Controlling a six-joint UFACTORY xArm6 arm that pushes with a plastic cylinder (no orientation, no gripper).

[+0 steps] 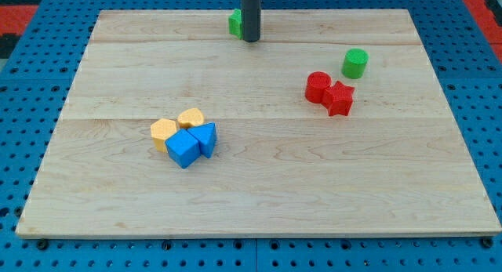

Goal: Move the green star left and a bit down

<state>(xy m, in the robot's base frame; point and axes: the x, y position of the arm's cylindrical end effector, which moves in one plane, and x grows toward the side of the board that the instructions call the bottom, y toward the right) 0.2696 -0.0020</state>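
No jaws here: my tip (250,40) seems to touch the half-hidden green star (234,23) at the view's top.

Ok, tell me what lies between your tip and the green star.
Nothing. In the camera view my tip sits right against the green star, on its right side, partly hiding it, so no gap or other block shows between them.

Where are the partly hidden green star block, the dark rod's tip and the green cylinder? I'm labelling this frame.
green star block (234,23), camera view: visible left edge.
my tip (251,40), camera view: rod's very end.
green cylinder (354,63), camera view: its side face.
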